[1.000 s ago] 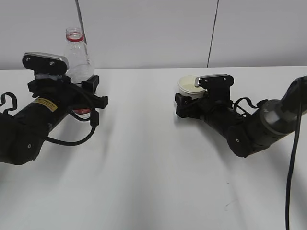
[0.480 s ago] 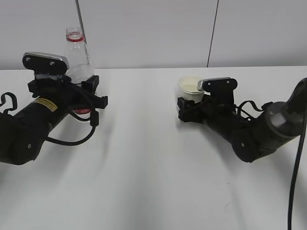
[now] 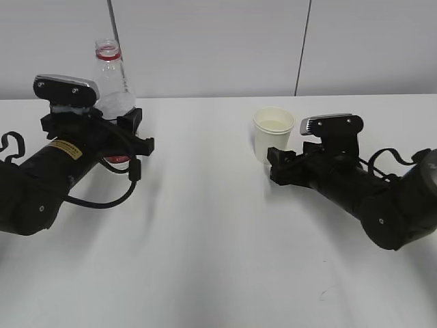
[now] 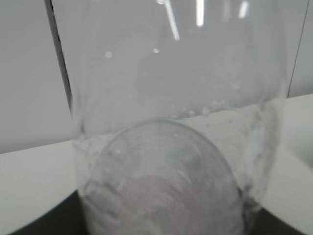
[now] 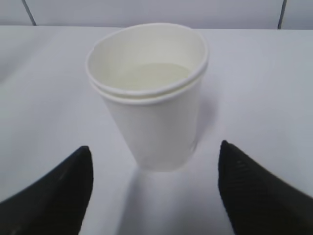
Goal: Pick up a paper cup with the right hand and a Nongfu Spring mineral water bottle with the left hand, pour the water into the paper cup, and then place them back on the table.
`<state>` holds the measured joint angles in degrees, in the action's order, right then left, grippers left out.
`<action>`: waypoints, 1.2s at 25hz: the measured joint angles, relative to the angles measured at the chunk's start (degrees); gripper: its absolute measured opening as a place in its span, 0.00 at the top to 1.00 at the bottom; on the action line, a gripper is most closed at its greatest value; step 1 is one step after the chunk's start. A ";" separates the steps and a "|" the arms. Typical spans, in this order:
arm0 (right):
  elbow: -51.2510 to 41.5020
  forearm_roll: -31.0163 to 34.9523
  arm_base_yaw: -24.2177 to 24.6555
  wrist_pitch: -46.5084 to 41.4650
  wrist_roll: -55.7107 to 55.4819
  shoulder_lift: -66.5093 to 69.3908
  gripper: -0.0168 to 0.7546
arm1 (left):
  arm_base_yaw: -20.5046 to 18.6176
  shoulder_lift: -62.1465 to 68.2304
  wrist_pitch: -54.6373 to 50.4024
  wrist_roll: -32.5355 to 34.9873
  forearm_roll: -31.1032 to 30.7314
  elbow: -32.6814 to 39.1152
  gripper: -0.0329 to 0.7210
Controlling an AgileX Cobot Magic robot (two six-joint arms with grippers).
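1. Right wrist view: my right pincer (image 5: pixel 154 188) gapes wide, near the off-white tapered paper cup (image 5: pixel 149 120) standing upright, filled.
2. Left pincer (image 3: pixel 102 126) surrounds the clear ribbed plastic bottle (image 3: pixel 111 78), far left; grip unclear, release pending.

Cup (image 3: pixel 273 134) standing clear on the table (image 3: pixel 205 225), right gripper (image 5: pixel 154 188) spread wide just short of the cup, open table left of the cup as far as the bottle (image 3: pixel 111 72), left arm (image 3: pixel 61 167) crowding the bottle's front
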<state>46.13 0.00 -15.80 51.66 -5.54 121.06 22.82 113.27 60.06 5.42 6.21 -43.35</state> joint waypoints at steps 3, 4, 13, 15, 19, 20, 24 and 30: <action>-3.50 0.00 0.00 0.09 0.00 -3.26 0.21 | 0.00 0.44 0.26 0.00 -0.27 0.00 0.50; -4.42 0.00 0.00 0.54 0.00 -4.25 0.21 | 0.00 0.90 0.73 0.00 -0.27 -0.05 0.50; -10.05 0.00 0.00 4.71 0.00 -7.19 0.21 | -0.25 5.00 1.16 0.00 0.95 -4.72 0.50; -10.73 0.00 0.00 5.51 0.00 -7.29 0.21 | -0.37 5.64 1.01 0.00 1.91 -5.81 0.50; -12.42 0.00 0.00 9.80 0.00 -7.65 0.21 | -0.49 6.35 -0.44 0.00 3.59 -7.67 0.50; -12.84 0.00 0.00 10.55 0.00 -7.65 0.21 | -0.49 6.71 -0.44 0.00 3.82 -8.11 0.50; -13.43 0.00 0.00 12.02 0.00 -7.73 0.21 | -0.50 7.95 -1.47 -0.59 4.27 -8.72 0.50; -13.56 0.00 0.00 12.02 0.00 -7.73 0.21 | -0.55 9.50 0.73 -1.08 4.68 -9.08 0.50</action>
<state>32.57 0.00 -15.80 63.68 -5.54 113.33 22.28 122.77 60.79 4.33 10.89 -52.43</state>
